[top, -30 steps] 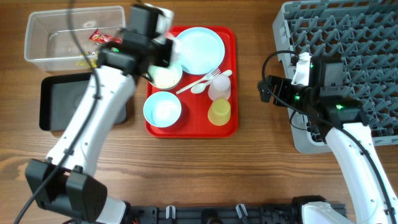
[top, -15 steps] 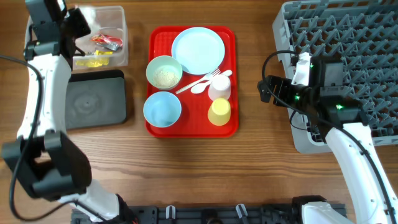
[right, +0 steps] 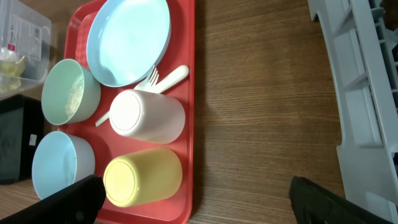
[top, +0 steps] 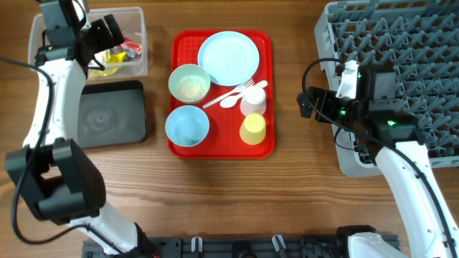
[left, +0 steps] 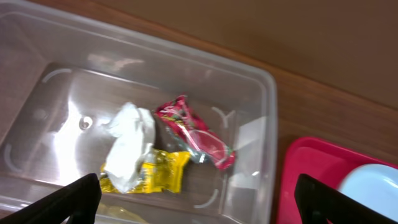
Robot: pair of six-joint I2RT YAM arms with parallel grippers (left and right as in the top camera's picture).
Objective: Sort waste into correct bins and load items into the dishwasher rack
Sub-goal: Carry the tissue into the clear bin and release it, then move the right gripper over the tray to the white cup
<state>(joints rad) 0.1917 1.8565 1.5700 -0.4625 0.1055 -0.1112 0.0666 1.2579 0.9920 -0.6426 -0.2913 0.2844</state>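
No legible text, brand or number anywhere in view.
- Crumpled red wrapper [left: 196,134] inside clear plastic rectangular tub [left: 264,93]: busy print with white and green flecks, no letters made out.
- Crumpled yellow wrapper [left: 165,174] touching it: too creased, nothing readable.
- White sticker [right: 23,30] on the tub's corner, right wrist view: rows of fine dark print, too small to read.

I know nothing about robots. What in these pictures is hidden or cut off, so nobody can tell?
- Overhead: the left arm covers much of the clear tub, hiding part of its contents.
- Overhead: the dishwasher rack runs off the top and right edges.
- Right wrist: the white cup hides much of the white cutlery.
- Left wrist: the tissue overlaps the yellow wrapper.
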